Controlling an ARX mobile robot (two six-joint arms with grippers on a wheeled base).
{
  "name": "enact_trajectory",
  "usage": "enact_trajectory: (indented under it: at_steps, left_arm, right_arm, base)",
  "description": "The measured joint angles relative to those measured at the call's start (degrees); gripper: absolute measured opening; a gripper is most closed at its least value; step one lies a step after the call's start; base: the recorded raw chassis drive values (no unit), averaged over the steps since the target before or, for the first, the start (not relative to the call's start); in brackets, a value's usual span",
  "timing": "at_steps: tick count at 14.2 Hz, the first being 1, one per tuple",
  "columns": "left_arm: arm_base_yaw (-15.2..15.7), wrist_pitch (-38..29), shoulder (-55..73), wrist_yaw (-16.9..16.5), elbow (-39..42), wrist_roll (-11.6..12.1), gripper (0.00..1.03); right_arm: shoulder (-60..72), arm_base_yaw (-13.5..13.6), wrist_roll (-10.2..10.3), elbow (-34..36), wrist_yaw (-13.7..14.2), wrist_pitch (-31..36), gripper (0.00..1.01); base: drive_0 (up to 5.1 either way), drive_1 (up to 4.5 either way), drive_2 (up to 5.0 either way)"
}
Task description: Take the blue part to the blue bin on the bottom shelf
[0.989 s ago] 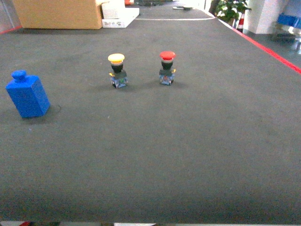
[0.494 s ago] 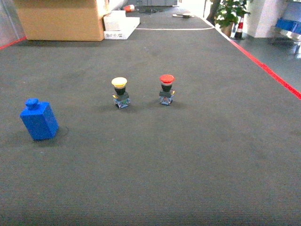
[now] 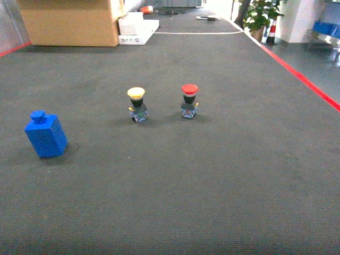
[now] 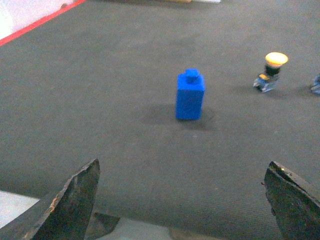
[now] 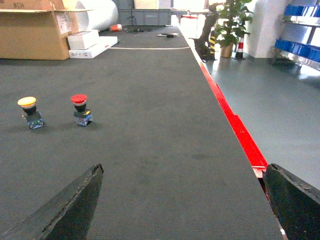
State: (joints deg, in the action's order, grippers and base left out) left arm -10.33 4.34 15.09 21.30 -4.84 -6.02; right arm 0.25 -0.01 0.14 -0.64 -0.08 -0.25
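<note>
The blue part is a bright blue block with a small knob on top, standing upright. It sits well ahead of the left gripper's spread jaws, roughly centred between them and untouched.

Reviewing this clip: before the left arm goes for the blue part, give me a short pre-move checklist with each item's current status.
1. Blue part located: ok, standing upright on the dark mat, in the head and left wrist views.
2. Left gripper open: ok, fingers spread wide, nothing between them.
3. Path to the part clear: ok, bare mat between gripper and part.
4. Neighbours out of the way: ok, yellow button and red button stand well apart from the part.
5. Right gripper free: ok, open and empty.
6. Blue bin and bottom shelf located: ok, at the far right of the right wrist view.
</note>
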Motion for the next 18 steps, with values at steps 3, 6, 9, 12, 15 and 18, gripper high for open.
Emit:
enact_trajectory:
  at_steps: [3,6,9,12,15,18]
  left_arm:
    - [6.01,-25.88,26.51,3.17,-1.07,-0.46,0.98]
    - [6.6,-45.86,54.47,-1.92,-7.89,-1.27,0.98]
    - [6.1,-48.81,66.29,-4.24,-13.07,-1.9,0.98]
    - [6.01,-51.36,75.6,-6.78,-19.52,-2.71,0.98]
    - [5.66,-52.61,84.59,-7.32,-24.06,-2.6,0.98]
    - [5.66,-52.96,91.3,-6.03,-29.29,-2.6,0.98]
  right_arm:
    - [0.0,0.0,0.02,0.0,0.09,-0.04,0.98]
    - [0.0,0.0,0.04,-0.02,0.11,-0.07,0.98]
    - [0.0,0.0,0.04,0.0,0.09,-0.04,0.98]
    - [0.0,0.0,0.04,-0.02,0.09,-0.04,0.98]
    - [0.0,0.0,0.04,0.0,0.09,-0.02,0.98]
    - [0.0,0.0,0.02,0.0,0.09,-0.04,0.98]
  base:
    - [0.0,0.0,0.0]
    - [0.0,0.0,0.0]
    - [0.0,0.0,0.0]
    - [0.0,0.0,0.0]
    - [0.0,0.0,0.0]
    - [0.0,0.0,0.0]
